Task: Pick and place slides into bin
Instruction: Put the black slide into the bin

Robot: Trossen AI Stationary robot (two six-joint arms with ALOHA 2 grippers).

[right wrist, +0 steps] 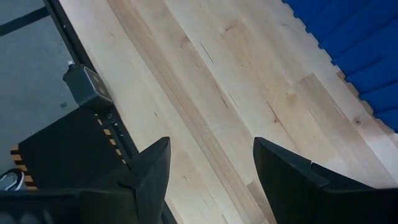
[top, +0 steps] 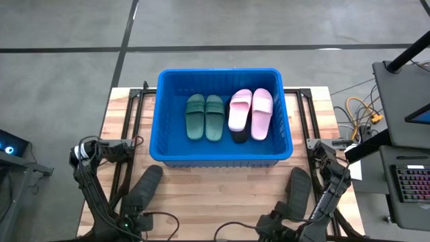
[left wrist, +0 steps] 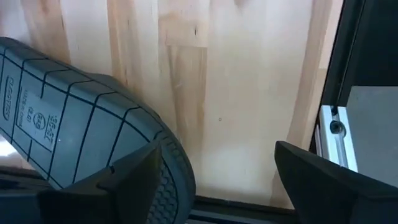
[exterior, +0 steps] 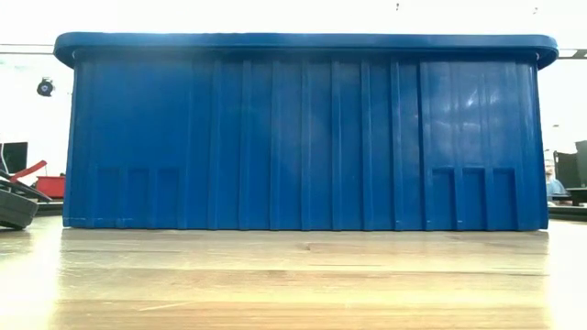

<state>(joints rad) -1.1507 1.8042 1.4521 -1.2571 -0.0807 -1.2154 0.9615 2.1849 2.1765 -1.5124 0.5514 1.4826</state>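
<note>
High view: bin [top: 222,156] holds green pair [top: 205,116], pink pair [top: 250,113] (dark slide beneath). Left gripper [left wrist: 211,180] open beside charcoal slide [left wrist: 81,130]; right gripper [right wrist: 211,168] open, empty.

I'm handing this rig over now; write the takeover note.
Left gripper: open, empty, low over the table beside a dark slide lying sole-up outside the bin.
Right gripper: open, empty, above bare table near the bin.
Done: green pair and pink pair in the bin, something dark under them.
Left: that dark slide and another on the table.
</note>
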